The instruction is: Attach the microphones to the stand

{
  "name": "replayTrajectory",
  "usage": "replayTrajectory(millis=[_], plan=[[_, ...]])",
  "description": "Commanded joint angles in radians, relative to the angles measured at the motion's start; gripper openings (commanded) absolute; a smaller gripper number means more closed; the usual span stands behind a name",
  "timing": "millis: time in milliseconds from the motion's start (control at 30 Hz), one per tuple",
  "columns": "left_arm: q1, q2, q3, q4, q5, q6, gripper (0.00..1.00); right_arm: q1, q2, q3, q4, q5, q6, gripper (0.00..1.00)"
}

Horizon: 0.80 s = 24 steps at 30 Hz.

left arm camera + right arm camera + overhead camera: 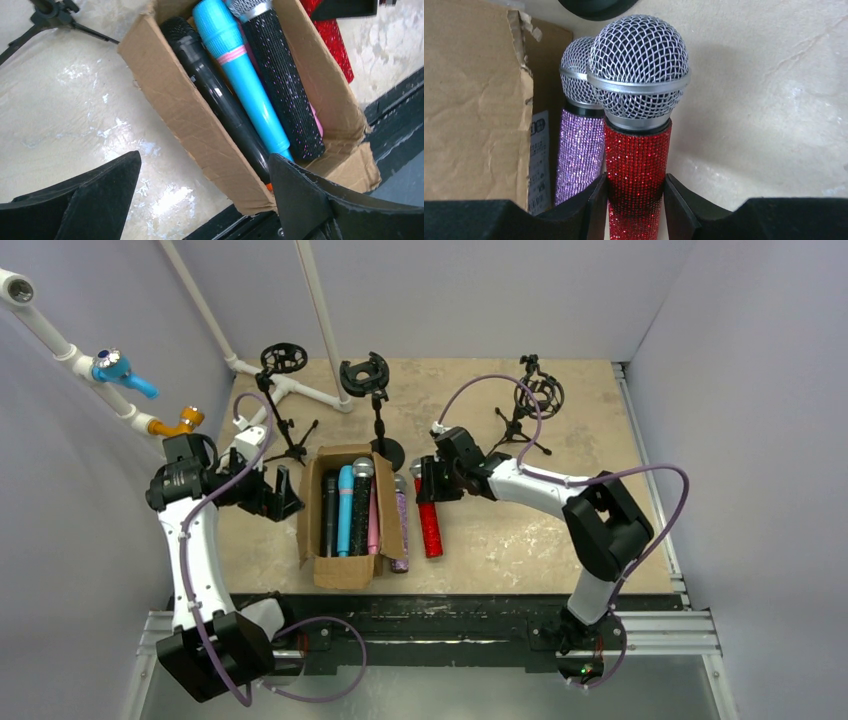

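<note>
My right gripper is shut on the red glitter microphone, which lies on the table right of the cardboard box. In the right wrist view my gripper presses both sides of the red handle, just below the mesh head. A purple glitter microphone lies between it and the box. My left gripper is open and empty just left of the box, which holds a black, a blue and a black speckled microphone. Three stands stand at the back: left, middle, right.
White pipes run along the back left corner, near the left stand. The middle stand's round base sits just behind the box. The black rail marks the table's near edge.
</note>
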Motion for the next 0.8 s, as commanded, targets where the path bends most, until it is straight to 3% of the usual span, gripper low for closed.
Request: replayTrajectory(millis=[0, 67, 200, 367, 567, 700, 767], plan=[[0.001, 0.019, 0.082, 0.034, -0.033, -0.181, 1.00, -0.003, 0.041, 0.042, 0.092, -0.022, 0.035, 0.08], [0.002, 0.058, 0.144, -0.075, 0.024, -0.056, 1.00, -0.003, 0.059, 0.037, 0.115, -0.024, 0.061, 0.10], [0.002, 0.133, 0.156, -0.109, 0.063, -0.069, 1.00, -0.003, 0.084, 0.027, 0.155, -0.027, 0.121, 0.17], [0.002, 0.093, 0.088, 0.016, 0.044, -0.142, 1.00, -0.002, 0.070, -0.019, 0.207, -0.008, 0.202, 0.37], [0.003, -0.007, 0.065, 0.151, -0.082, -0.274, 1.00, 0.007, 0.038, -0.044, 0.216, 0.000, 0.220, 0.61], [0.103, 0.052, 0.121, 0.099, 0.063, -0.262, 1.00, 0.015, 0.018, -0.041, 0.203, 0.007, 0.208, 0.74], [0.106, 0.060, 0.135, 0.103, 0.026, -0.287, 1.00, 0.023, 0.002, -0.027, 0.185, 0.022, 0.194, 0.77]])
